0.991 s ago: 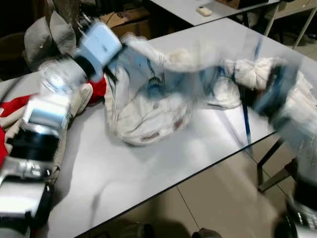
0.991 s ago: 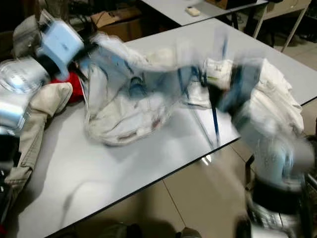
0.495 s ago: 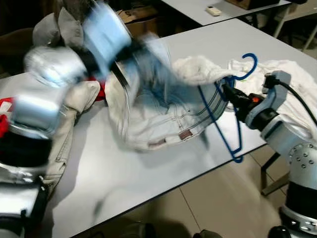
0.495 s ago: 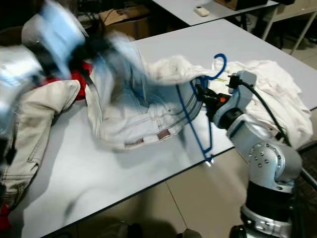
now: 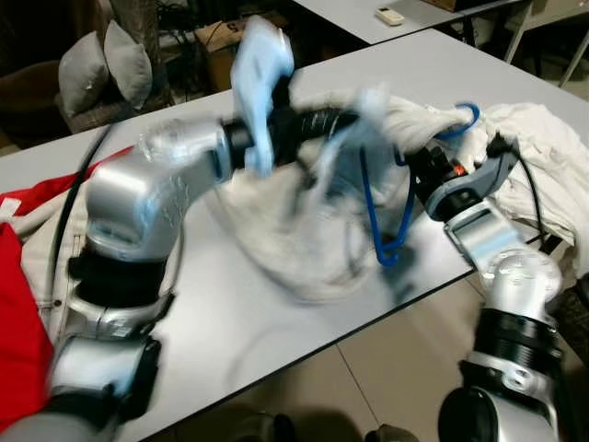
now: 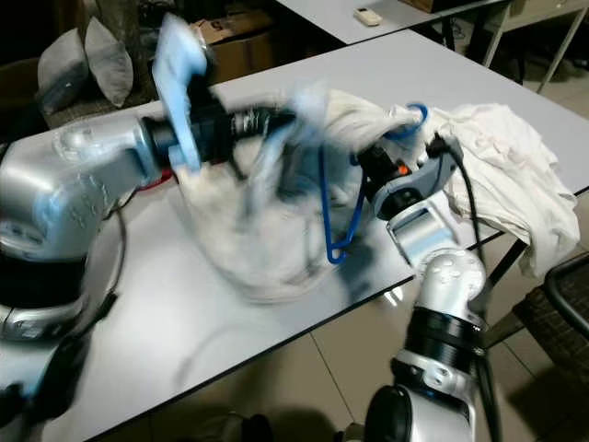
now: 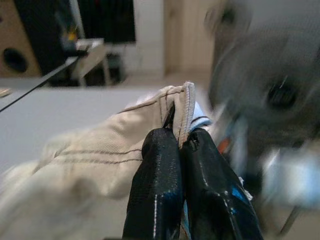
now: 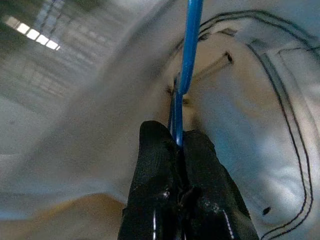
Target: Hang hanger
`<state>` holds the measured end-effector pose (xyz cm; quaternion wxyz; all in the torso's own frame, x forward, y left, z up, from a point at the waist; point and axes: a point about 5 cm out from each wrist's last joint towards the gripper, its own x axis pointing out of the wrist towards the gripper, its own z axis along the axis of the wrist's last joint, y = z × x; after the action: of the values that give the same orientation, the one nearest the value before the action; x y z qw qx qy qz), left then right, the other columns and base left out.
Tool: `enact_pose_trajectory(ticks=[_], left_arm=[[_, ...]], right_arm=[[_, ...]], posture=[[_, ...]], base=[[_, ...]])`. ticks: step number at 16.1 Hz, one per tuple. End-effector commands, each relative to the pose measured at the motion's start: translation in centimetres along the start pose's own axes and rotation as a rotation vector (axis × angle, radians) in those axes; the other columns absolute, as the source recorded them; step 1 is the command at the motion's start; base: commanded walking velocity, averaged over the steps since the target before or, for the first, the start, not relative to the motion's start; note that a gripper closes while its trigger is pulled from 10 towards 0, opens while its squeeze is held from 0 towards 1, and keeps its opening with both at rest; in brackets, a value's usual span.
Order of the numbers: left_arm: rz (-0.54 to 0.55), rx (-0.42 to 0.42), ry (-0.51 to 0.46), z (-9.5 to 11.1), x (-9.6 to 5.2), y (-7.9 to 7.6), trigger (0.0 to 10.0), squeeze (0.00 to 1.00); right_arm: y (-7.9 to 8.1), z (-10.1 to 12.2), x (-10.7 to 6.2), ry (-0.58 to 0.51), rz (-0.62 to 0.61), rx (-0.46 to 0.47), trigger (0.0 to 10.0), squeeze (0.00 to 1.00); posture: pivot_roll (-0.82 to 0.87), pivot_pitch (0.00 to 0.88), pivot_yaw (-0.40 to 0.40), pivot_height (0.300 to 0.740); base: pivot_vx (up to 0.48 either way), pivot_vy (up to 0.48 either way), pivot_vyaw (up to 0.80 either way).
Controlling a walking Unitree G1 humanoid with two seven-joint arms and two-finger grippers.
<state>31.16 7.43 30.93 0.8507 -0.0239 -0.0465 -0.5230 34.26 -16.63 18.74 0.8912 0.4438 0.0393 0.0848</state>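
Your left gripper point(image 7: 177, 145) has swung across with the jeans point(image 6: 267, 230) hem pinched tight, dragging them toward the blue hanger point(image 5: 382, 216) — clamped in the right gripper point(image 8: 177, 140) above the table point(image 5: 276, 313) edge — so threading looks underway, not hung yet.

Grey tabletop point(image 5: 276, 304); white cloth point(image 5: 543, 147) heaped at its right edge; red garment point(image 5: 23, 331) at far left; two grey cushions point(image 5: 101, 69) behind; remote control point(image 5: 390, 14) on the far table.
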Motion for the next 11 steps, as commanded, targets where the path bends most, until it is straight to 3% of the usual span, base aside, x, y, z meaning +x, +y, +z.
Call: enact_pose_trajectory(ticks=[1,4,7,9,11], left_arm=[[-0.029,-0.11,-0.071,1.1,0.6,-0.3,0.0,0.0],[0.057,-0.234,-0.17,2.6,2.1,0.6,0.0,0.0],[0.027,-0.273,-0.151,3.1,3.3,-0.3,0.0,0.0],[0.103,-0.287,-0.168,3.9,3.9,0.3,0.0,0.0],[0.183,-0.282,-0.202,5.1,4.1,1.7,0.0,0.0]], right_arm=[[0.9,-0.3,1.1,-0.053,-0.003,0.035,10.0,0.0],[1.8,-1.8,2.5,-0.059,-0.062,0.029,10.0,0.0],[1.4,-4.1,3.1,-0.036,-0.146,0.028,10.0,0.0],[0.8,-6.3,3.4,0.009,-0.247,-0.053,10.0,0.0],[-0.6,-7.7,2.7,0.076,-0.331,-0.047,10.0,0.0]], posture=[[-0.13,0.062,0.159,0.74],[-0.12,0.056,0.193,0.74],[-0.1,0.053,0.228,0.74],[-0.09,0.052,0.253,0.74],[-0.08,0.051,0.265,0.74]], base=[[0.0,0.0,0.0],[0.0,0.0,0.0],[0.0,0.0,0.0],[0.0,0.0,0.0],[0.0,0.0,0.0]])
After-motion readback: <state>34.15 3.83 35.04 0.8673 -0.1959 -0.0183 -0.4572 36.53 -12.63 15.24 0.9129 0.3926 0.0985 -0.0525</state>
